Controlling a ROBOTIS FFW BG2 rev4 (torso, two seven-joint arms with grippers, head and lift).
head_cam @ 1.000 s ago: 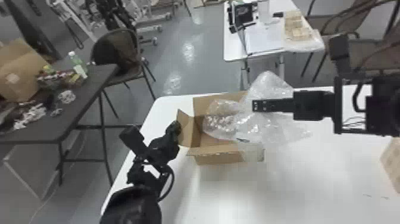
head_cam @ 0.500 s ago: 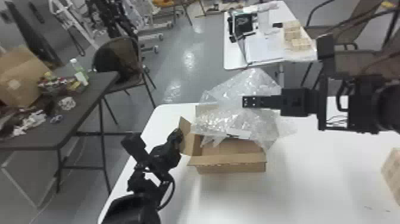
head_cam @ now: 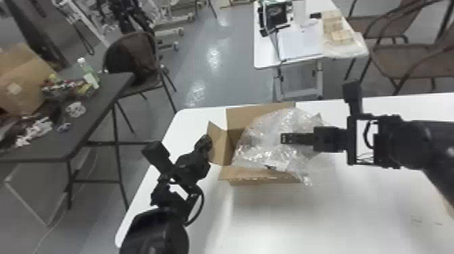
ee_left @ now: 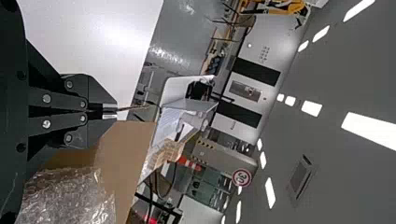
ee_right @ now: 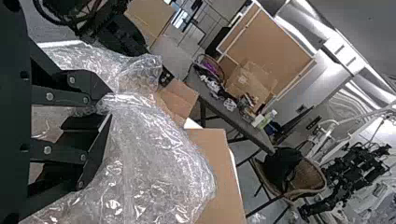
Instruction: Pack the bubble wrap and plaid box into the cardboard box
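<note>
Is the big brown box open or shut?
Open. The box has its flaps spread outward, not folded over the top, and bubble wrap bulges up at its mouth.

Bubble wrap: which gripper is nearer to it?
Right. The right gripper is at the bubble wrap, touching it; the left gripper is farther left, closed on the cardboard box's flap.

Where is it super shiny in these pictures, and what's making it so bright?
Head view: bright patches on the grey floor, probably reflected lights, and sparkles on the bubble wrap; left wrist view: ceiling lights glowing white, and a glare on the white table; right wrist view: little white glints on the bubble wrap's crinkles.
</note>
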